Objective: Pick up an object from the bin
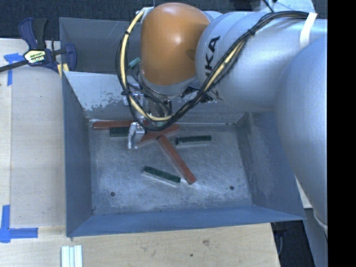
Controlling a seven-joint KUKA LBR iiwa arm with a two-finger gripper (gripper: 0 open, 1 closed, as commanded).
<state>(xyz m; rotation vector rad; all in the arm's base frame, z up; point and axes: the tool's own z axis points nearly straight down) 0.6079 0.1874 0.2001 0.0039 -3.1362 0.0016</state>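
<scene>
Claw (134,136): down among sticks; how far open can't tell, no hold seen.
Likely target: brown stick (110,125), touching/just left of claw.
Right of claw: crossed brown sticks (162,138).
Risk: overlap, so 2 lift, or stick pivots & slips.

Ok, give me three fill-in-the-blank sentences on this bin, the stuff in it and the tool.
1. The bars lying among the reddish-brown sticks in the bin are dark ____.
2. The arm reaches into the bin from the view's ____ side.
3. The tool hangs below a rounded cover whose colour is ____.

Missing words: green; right; orange.
</scene>
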